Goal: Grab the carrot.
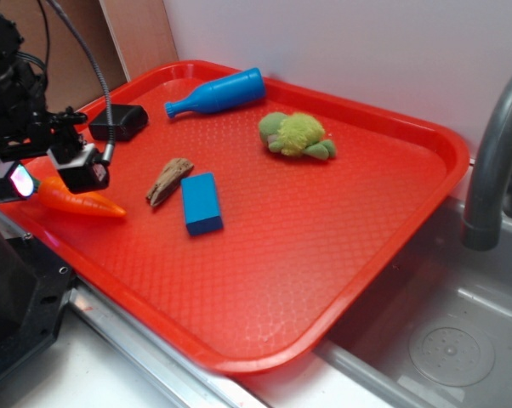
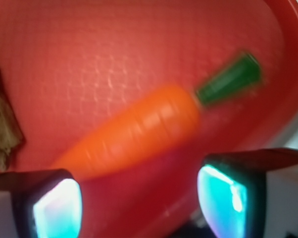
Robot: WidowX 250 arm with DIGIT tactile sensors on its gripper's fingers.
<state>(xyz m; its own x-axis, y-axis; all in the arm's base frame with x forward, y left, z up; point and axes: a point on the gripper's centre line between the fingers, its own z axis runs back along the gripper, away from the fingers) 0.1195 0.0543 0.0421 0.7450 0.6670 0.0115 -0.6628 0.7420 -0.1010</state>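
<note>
Orange plastic shows under the gripper [image 1: 50, 174]: the carrot [image 1: 84, 201] lies on the red tray [image 1: 324, 255] near its left rim, tip pointing toward the middle. The black arm [image 1: 9, 85] reaches in from the left and hangs just over the carrot's leafy end, fingers [image 2: 55, 208] spread apart, gripping nothing. In the wrist view the carrot [image 2: 139, 129] lies slanted just beyond the two pads. One each: blue bottle [image 1: 215, 93], blue block [image 1: 201, 203], brown wood piece [image 1: 168, 180], green plush toy [image 1: 297, 134], black box [image 1: 118, 121]. A grey faucet [image 1: 494, 144] stands at right, well apart.
</note>
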